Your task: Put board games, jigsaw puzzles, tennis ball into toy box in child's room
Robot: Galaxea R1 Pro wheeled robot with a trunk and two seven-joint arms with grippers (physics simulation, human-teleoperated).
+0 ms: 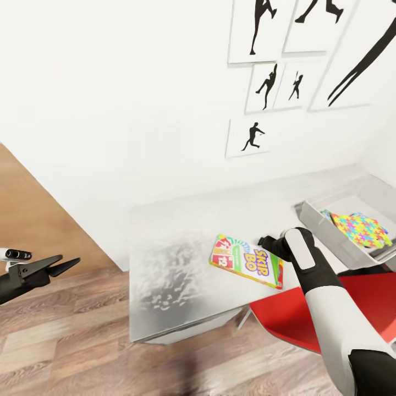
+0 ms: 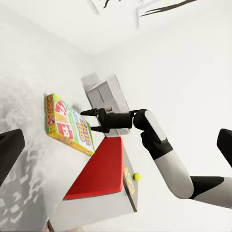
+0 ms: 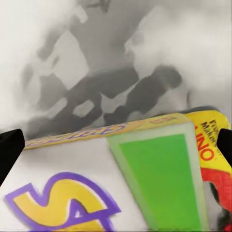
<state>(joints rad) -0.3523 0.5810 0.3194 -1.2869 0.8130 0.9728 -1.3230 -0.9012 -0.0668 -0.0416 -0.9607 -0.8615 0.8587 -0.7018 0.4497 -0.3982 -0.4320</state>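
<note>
Room: I see white walls hung with black baseball-player silhouette pictures (image 1: 264, 82) and a wood-plank floor (image 1: 66, 341).
Table: glossy pale grey top (image 1: 181, 247) with blurred mottled reflections, set against the wall.
Skip-Bo box: a flat, long printed carton (image 1: 246, 260) lying on the table, green, yellow and red panels, purple-edged lettering.
Toy box: translucent grey bin (image 1: 330, 231) with sloping sides, on the table beyond the Skip-Bo box; a bright mosaic jigsaw puzzle (image 1: 363, 229) lies inside.
Chair: red seat (image 1: 308, 313) beside the table edge nearest the Skip-Bo box.
Tennis ball: small yellow-green (image 2: 137, 177), well apart from the Skip-Bo box.
Right gripper: my fingers spread (image 2: 92, 121), just above the Skip-Bo box edge.
Left gripper: (image 1: 60, 265) over the floor, away from the table, tips slightly parted.
</note>
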